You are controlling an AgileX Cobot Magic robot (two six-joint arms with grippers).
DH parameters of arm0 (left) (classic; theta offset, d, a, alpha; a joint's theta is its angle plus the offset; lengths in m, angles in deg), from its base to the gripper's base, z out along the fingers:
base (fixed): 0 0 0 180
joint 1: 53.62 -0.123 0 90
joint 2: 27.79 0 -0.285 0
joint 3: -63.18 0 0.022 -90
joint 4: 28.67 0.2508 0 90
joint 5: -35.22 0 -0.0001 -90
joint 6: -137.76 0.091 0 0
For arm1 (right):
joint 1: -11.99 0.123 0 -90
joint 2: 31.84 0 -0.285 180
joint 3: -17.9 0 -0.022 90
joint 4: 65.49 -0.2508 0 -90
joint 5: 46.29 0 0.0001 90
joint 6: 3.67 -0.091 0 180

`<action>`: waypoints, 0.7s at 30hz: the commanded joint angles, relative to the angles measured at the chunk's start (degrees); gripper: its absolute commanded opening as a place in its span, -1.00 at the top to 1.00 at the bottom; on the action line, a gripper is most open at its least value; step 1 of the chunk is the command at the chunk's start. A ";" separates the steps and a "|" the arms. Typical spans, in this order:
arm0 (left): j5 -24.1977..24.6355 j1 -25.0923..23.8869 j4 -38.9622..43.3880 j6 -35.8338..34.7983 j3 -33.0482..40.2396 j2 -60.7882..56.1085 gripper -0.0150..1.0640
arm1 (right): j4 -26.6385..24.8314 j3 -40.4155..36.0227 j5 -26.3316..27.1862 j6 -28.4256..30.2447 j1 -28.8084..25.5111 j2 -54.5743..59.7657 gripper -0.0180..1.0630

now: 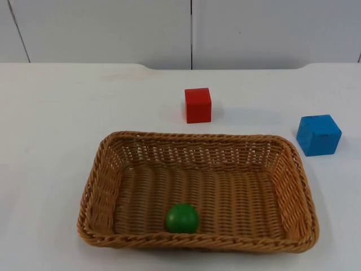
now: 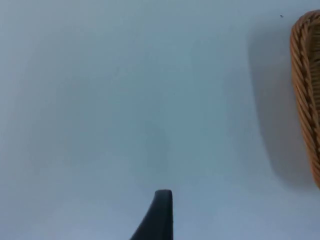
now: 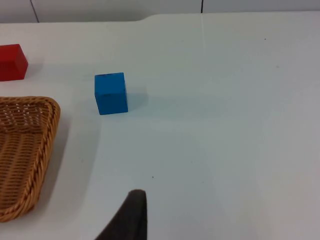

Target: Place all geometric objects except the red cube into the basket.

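A wicker basket sits at the middle front of the table, and a green ball lies inside it by the near wall. A red cube stands on the table just behind the basket. To the right of the basket's far right corner rests a blue cube. My left gripper hangs over bare table, off to the side of the basket's edge. My right gripper is above the table beside the basket, with the blue cube ahead of it and the red cube farther off.
The white table ends at the grey partition wall behind the cubes. Bare table surface lies to the left and right of the basket.
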 commanded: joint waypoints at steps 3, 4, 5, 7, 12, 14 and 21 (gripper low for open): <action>-0.73 -0.33 1.35 -0.43 3.28 -6.90 -0.65 | 0.39 -0.12 0.24 0.15 -0.38 -0.21 -0.98; -0.84 -0.33 1.35 -0.56 3.95 -8.42 -0.72 | 0.39 -0.12 0.24 0.15 -0.38 -0.21 -0.98; -0.84 -0.33 1.35 -1.10 4.37 -9.50 -0.84 | 0.39 -0.12 0.24 0.15 -0.38 -0.21 -0.98; 0.19 -0.33 1.47 -1.21 4.36 -10.46 -0.96 | 0.39 -0.12 0.24 0.15 -0.38 -0.21 -0.98; 0.25 -0.33 1.36 -1.33 4.36 -12.03 -0.98 | 0.15 -0.12 0.24 0.16 -0.38 -0.21 -0.98; 0.00 -0.33 1.36 -1.33 4.36 -12.03 -0.98 | 0.15 -0.12 0.24 0.16 -0.38 -0.21 -0.98; -0.71 -0.33 1.25 -1.33 4.36 -12.03 -0.98 | -1.81 1.07 0.55 0.16 -0.38 4.46 -0.98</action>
